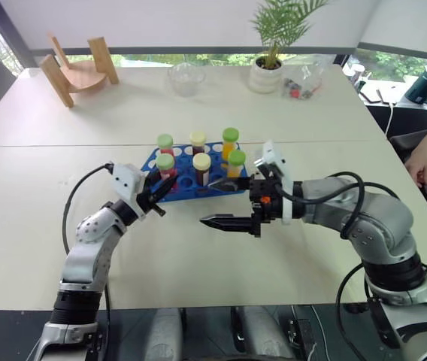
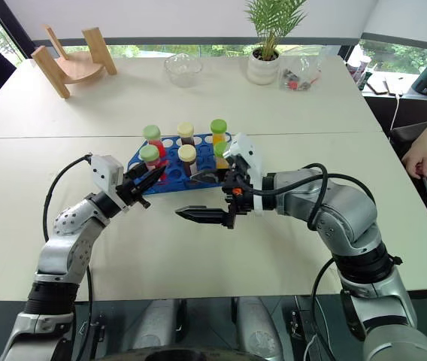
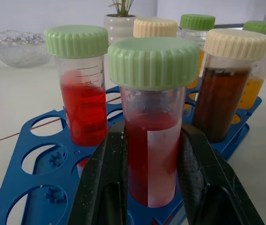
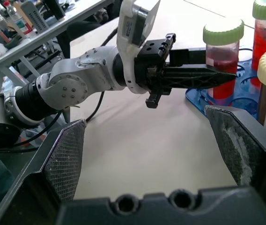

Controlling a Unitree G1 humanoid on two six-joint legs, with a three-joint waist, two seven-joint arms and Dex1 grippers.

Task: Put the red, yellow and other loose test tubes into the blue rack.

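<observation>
Your left gripper (image 3: 147, 187) was pinching a clear plastic test tube of red liquid with a green cap (image 3: 152, 117), standing upright at the near corner of the bright blue plastic rack (image 1: 191, 174) on the pale table (image 1: 198, 256). Five other capped tubes stood in the rack behind it. Your right gripper (image 1: 217, 203) hung spread wide and empty just beside the rack's front edge, pointing toward the left one.
</observation>
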